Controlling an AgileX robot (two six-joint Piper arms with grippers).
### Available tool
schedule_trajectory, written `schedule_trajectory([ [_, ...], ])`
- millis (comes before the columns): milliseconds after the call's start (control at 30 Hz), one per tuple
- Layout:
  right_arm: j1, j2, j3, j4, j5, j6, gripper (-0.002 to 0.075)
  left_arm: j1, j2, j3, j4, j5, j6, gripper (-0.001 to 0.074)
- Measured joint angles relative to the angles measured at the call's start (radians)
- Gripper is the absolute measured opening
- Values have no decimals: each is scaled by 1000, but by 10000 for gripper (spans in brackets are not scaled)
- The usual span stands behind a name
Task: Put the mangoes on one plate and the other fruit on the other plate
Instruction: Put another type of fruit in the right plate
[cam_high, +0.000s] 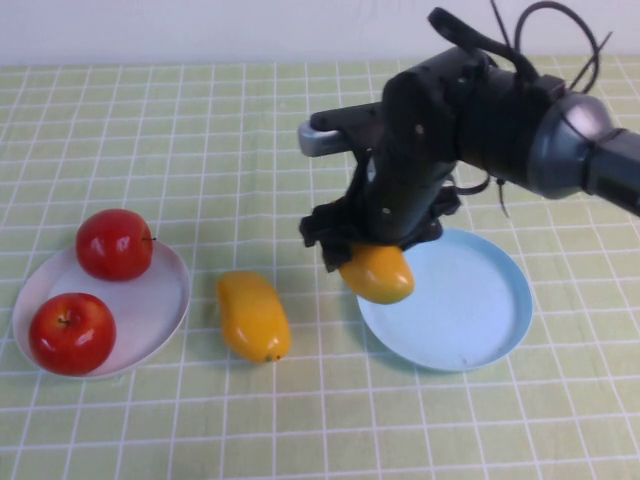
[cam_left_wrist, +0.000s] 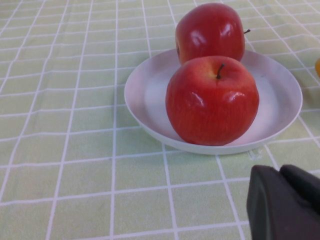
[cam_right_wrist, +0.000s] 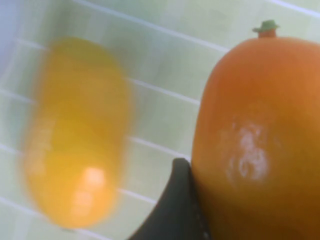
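Right gripper (cam_high: 372, 262) — clenched on the orange mango (cam_high: 378, 273) over the blue plate's (cam_high: 470, 320) near-left rim. Yellow mango (cam_high: 253, 316) lies on open cloth between plates. Both apples (cam_high: 72, 332) occupy the white plate (cam_high: 150, 310). Left gripper (cam_left_wrist: 282, 205) — beside that plate, shut on nothing.

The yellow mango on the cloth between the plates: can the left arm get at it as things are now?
Probably yes. The yellow mango lies alone on the cloth beside the white plate. The left gripper sits by that plate. The right gripper, shut on the orange mango, is over the blue plate's edge.
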Motion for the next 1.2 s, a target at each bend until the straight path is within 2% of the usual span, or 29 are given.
schedule_trajectory([
  [200, -80, -75, 181, -25, -38, 20, 548, 0, 0, 0, 0, 0, 0, 4],
  [367, -109, -70, 254, -26, -66, -20, 548, 0, 0, 0, 0, 0, 0, 4],
  [667, -110, -57, 259, -26, -98, -55, 652, 0, 0, 0, 0, 0, 0, 4],
  [933, -95, -101, 244, -26, -76, -55, 662, 0, 0, 0, 0, 0, 0, 4],
  [1200, -4, -144, 86, 37, -114, -116, 661, 0, 0, 0, 0, 0, 0, 4],
])
